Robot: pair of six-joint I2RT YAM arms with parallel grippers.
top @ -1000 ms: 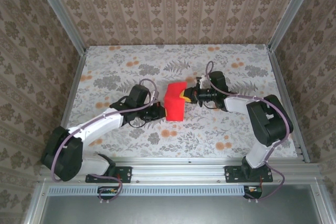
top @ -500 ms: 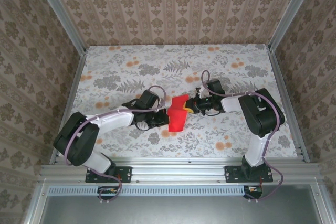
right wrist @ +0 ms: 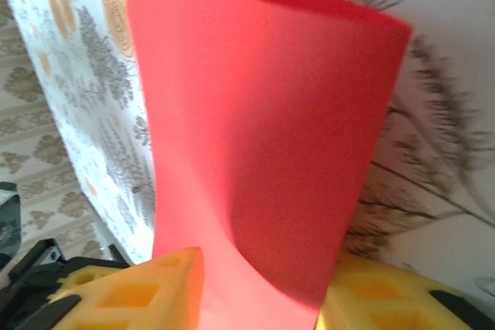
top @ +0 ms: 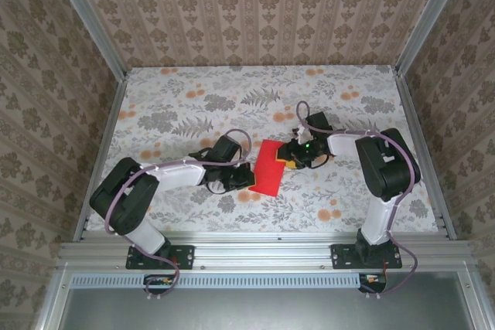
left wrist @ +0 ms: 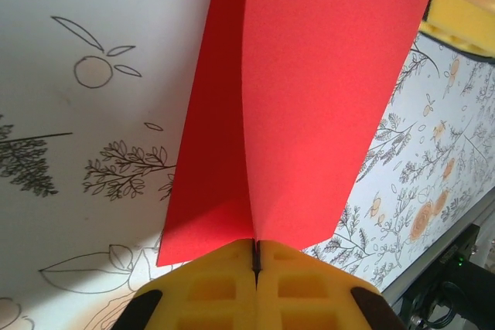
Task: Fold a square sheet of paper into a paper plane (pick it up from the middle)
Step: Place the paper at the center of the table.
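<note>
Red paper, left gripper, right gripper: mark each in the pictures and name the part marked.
square sheet of paper (top: 267, 168), top view, middle of its face
left gripper (left wrist: 256, 251), left wrist view, where closed fingertips meet
right gripper (right wrist: 267, 276), right wrist view, gap between parted fingers

red paper (left wrist: 302, 98) top edge cropped, right claw (right wrist: 263, 287) bases cut off below

Work area and its enclosure, seen from above.
A table (top: 193, 90) is covered with a pale cloth printed with grey leaves and orange flowers. It is closed in by a back wall (top: 263, 13), a left wall (top: 39, 113) and a right wall (top: 464, 113), all papered in a beige ornamental pattern. Metal posts (top: 85, 17) are set at the far corners. A metal rail (top: 263, 253) and a slotted strip (top: 263, 279) are fitted along the near edge.
</note>
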